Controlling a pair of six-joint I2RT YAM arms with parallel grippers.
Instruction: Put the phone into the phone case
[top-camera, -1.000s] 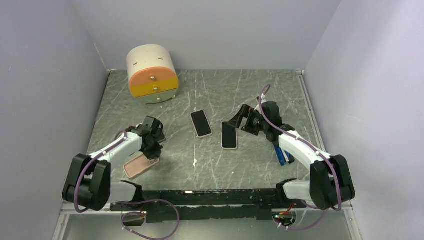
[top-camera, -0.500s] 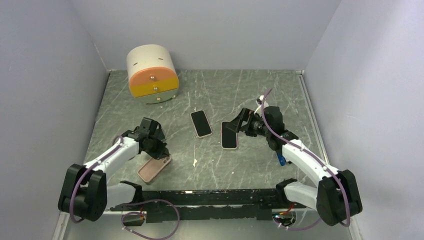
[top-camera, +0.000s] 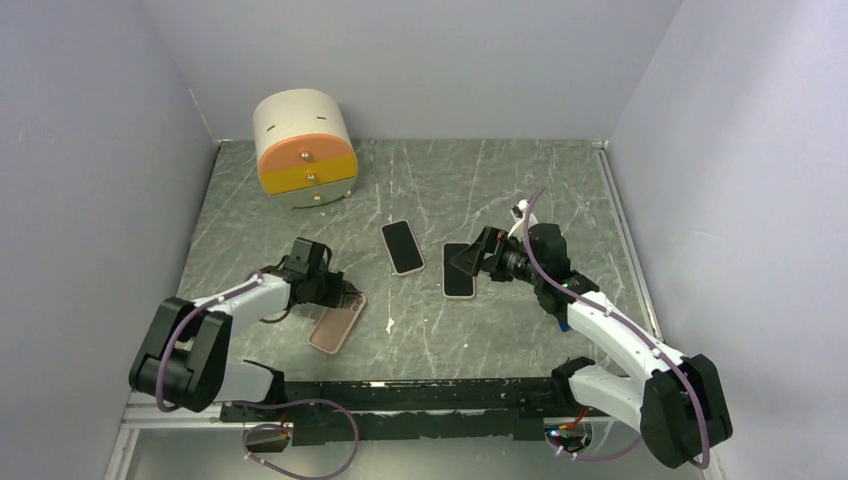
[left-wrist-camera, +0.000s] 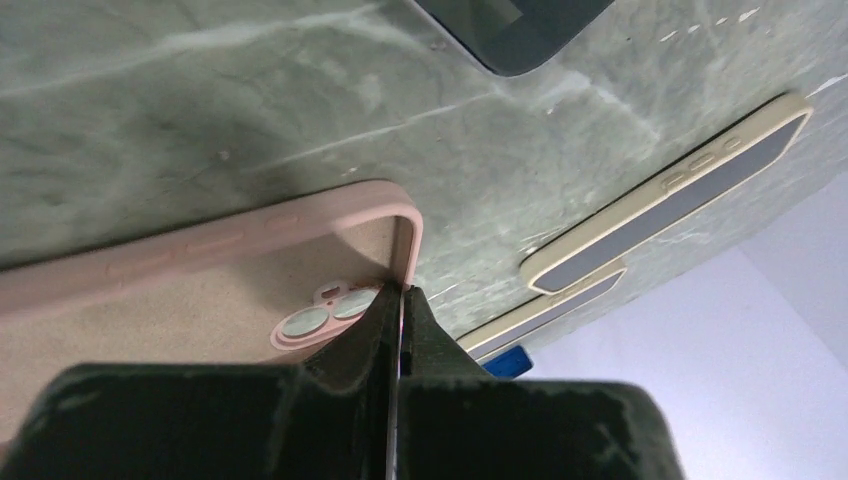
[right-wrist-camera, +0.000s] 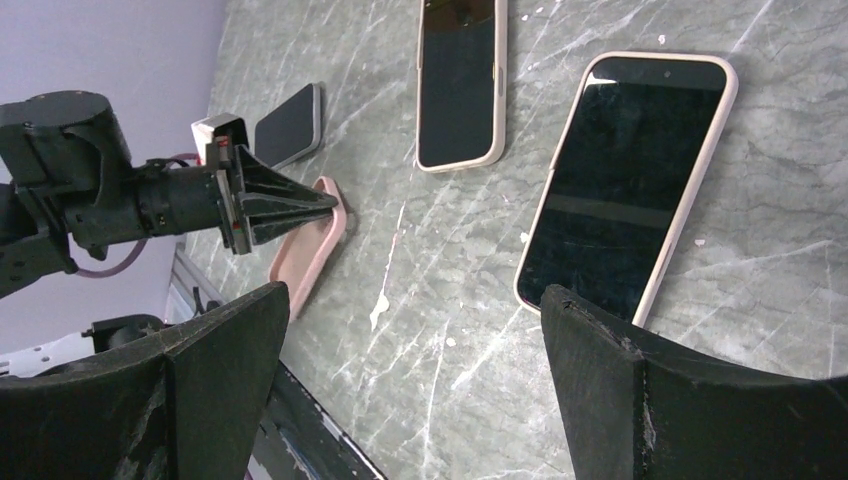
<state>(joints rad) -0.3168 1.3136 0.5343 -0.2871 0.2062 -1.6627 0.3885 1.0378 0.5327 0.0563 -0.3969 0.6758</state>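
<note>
Two phones lie face up near the middle of the grey marbled surface (top-camera: 430, 330), and the bare one at the left, behind the pink case, is judged to be the phone meant for the task, since the two in the middle already have cases on; the right fingers (top-camera: 468, 260) are spread wide just above the right one of these two with nothing grasped. From the right wrist view that cased phone (right-wrist-camera: 625, 190) is seen ahead of and between those two fingers, its long axis running away from them and leaning a little to the right, so the opening is set roughly across its narrow width. The second cased phone (top-camera: 402, 247) lies beside it to the left, nearly parallel and apart from it. The pink phone case (top-camera: 337, 322) is found further left and nearer the arm bases, well apart from the two cased phones, lying open side up on a diagonal, with its camera-cutout end turned toward the phones. That end is pinched by the left fingers (left-wrist-camera: 400, 310), which are clenched tight on the thin end wall of the case (left-wrist-camera: 250, 300) just beside the cutout. The left arm is clearly the nearer one to the bare phone and also the nearer one to the case. For the coming move, the bare phone would have to be carried toward the arm bases and a little rightward, and turned until its long axis matches the diagonal of the case.
</note>
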